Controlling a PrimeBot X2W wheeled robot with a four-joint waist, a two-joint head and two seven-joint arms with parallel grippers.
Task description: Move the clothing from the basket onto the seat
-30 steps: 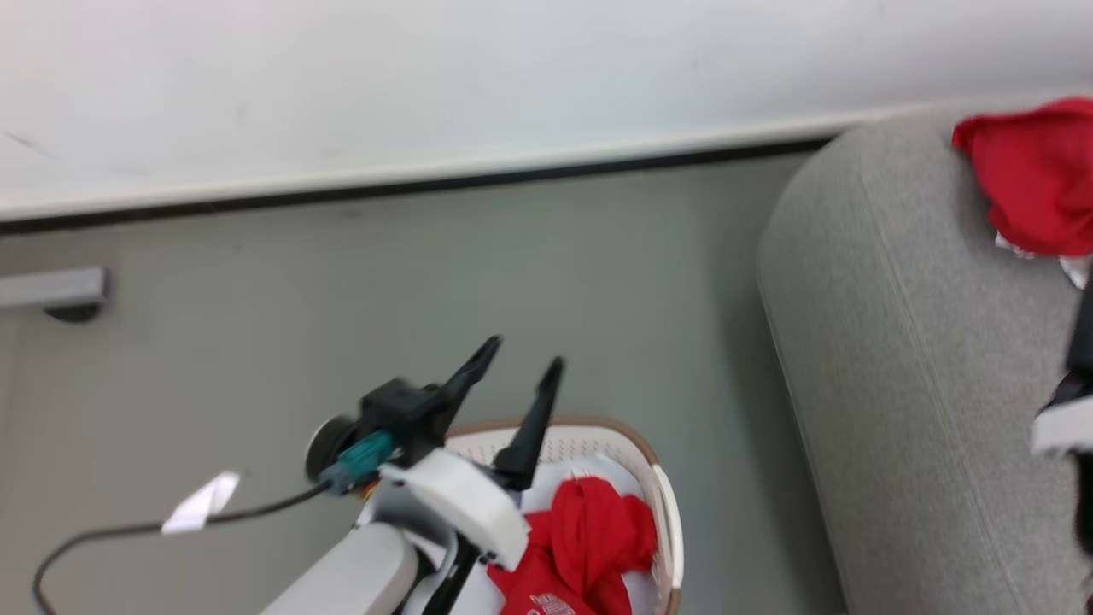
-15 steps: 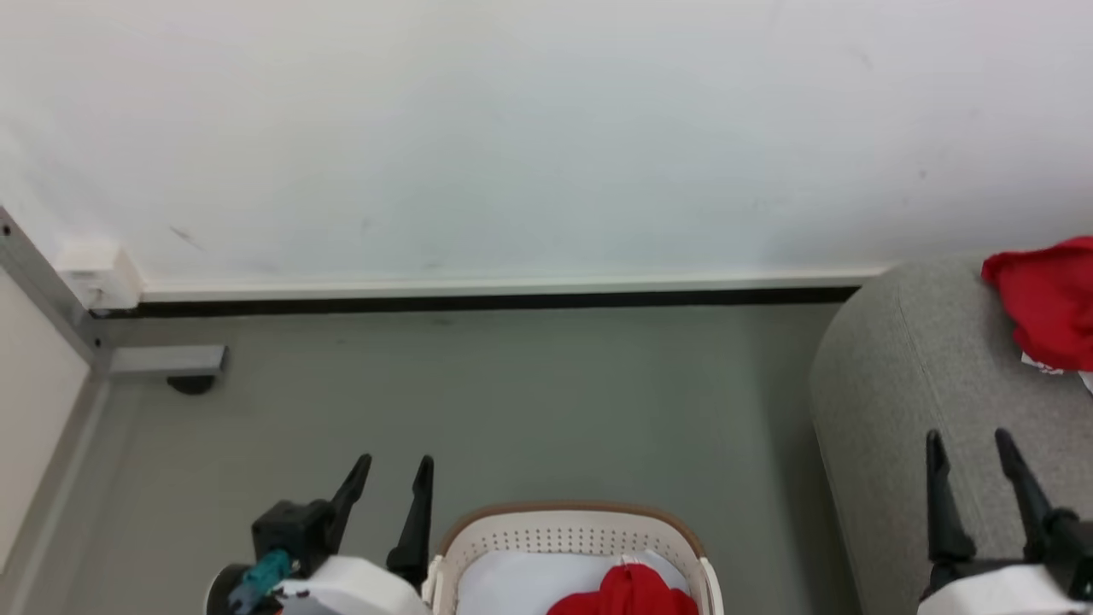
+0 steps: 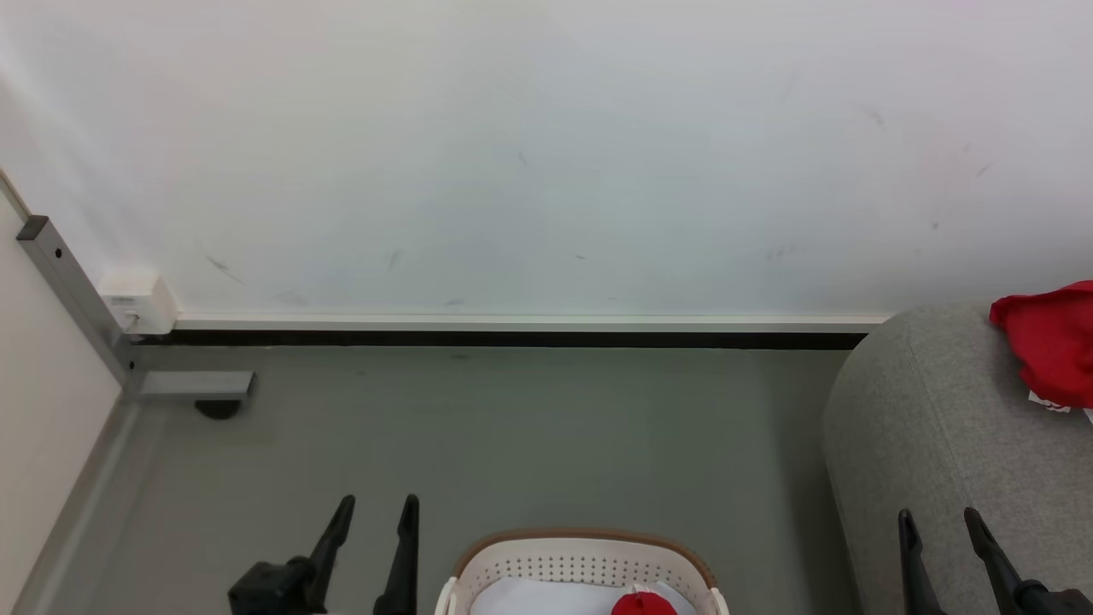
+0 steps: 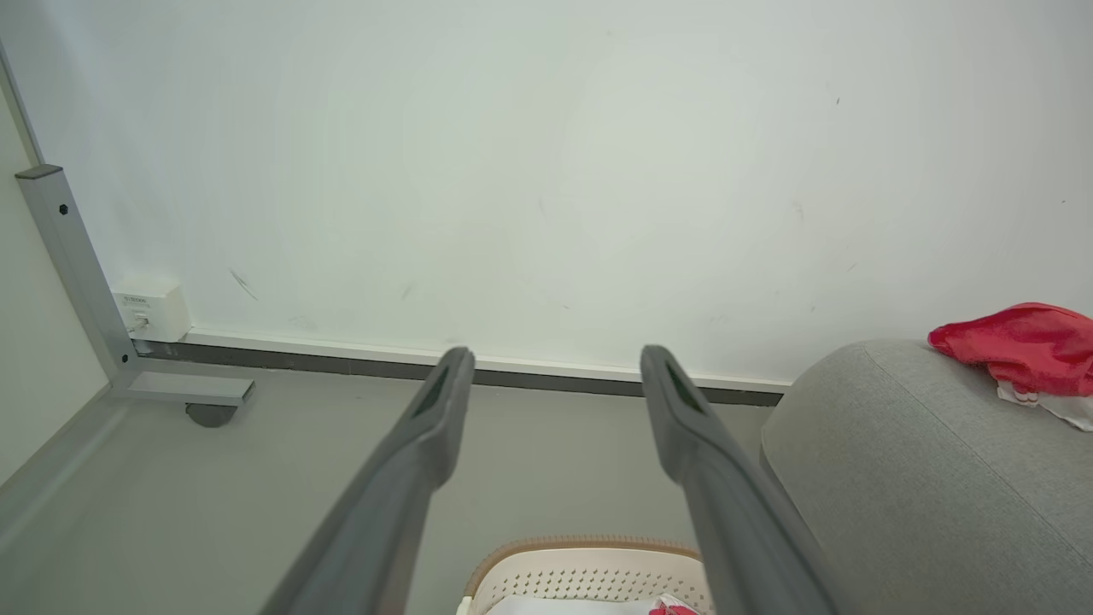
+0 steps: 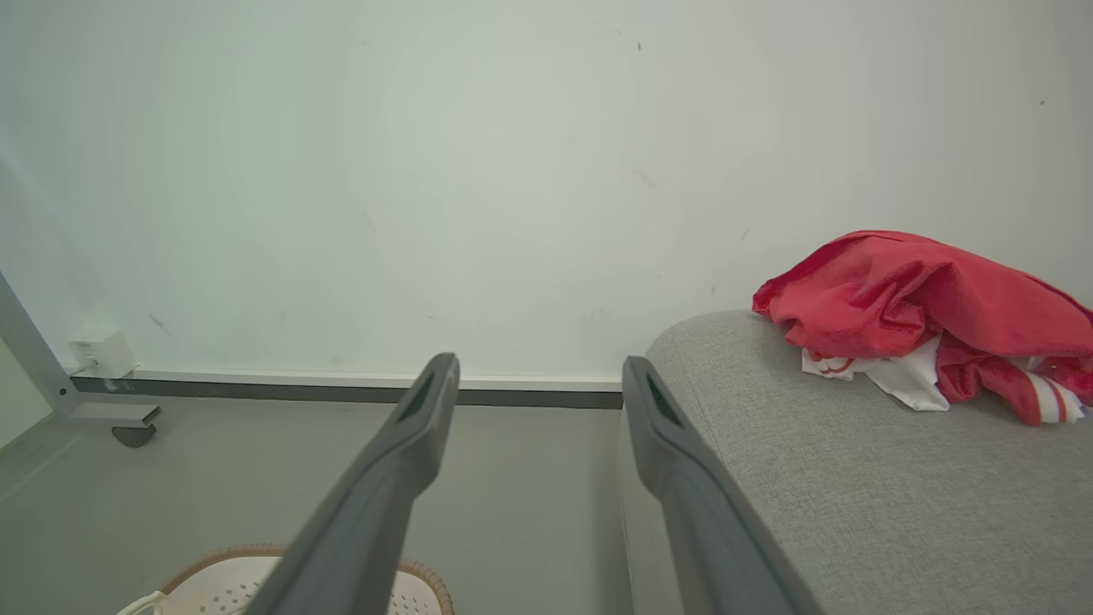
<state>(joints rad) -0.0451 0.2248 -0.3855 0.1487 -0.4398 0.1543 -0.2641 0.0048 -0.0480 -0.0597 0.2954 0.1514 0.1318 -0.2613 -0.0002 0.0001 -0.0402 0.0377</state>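
Observation:
The white basket (image 3: 584,568) with a brown rim sits on the floor at the bottom middle of the head view, a bit of red clothing (image 3: 640,603) showing inside it. More red clothing (image 3: 1050,350) with white trim (image 5: 914,380) lies on the grey seat (image 3: 939,444) at the right. My left gripper (image 3: 376,512) stands open and empty left of the basket. Over the seat's near edge, my right gripper (image 3: 939,523) is open and empty too. In the wrist views the left gripper (image 4: 551,367) and the right gripper (image 5: 538,371) hold nothing between their fingers.
A white wall with a dark skirting strip (image 3: 512,338) runs behind the grey floor. At the far left stand a grey metal frame post (image 3: 73,295), its foot on a caster (image 3: 218,408), and a small white socket box (image 3: 137,303).
The head camera has tilted up, so basket and seat have slid down the picture. Both grippers now show low, pointing up and open; a second ago the left one reached over the basket.

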